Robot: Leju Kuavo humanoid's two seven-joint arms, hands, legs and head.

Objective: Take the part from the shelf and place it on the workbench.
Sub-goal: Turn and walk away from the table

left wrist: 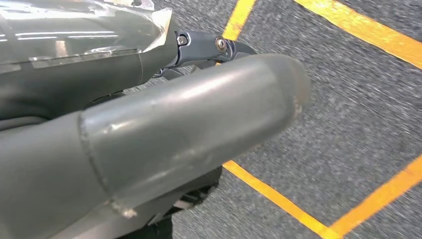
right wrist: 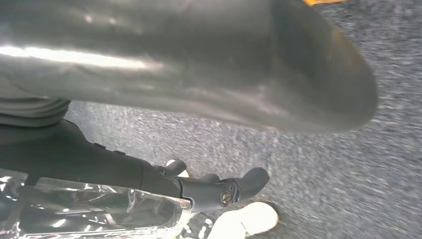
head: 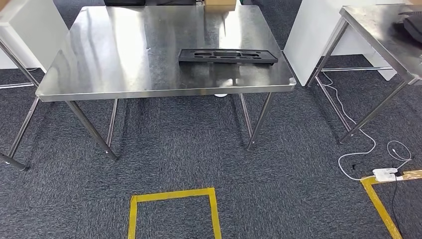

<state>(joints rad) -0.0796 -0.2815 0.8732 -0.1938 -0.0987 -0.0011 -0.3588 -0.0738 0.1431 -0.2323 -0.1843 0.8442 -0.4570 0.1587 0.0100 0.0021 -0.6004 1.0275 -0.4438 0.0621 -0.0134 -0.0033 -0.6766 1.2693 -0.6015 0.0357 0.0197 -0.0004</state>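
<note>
Where carpet (head: 199, 154) spreads, taped square (head: 174, 209).

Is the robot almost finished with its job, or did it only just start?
Hard to tell. A black tray already lies on the steel workbench, but whether it is the part is unclear. The wrist views look down at carpet, and each shows clear plastic beside a robot hand, left and right. Whether either hand grips it is unclear.
</note>
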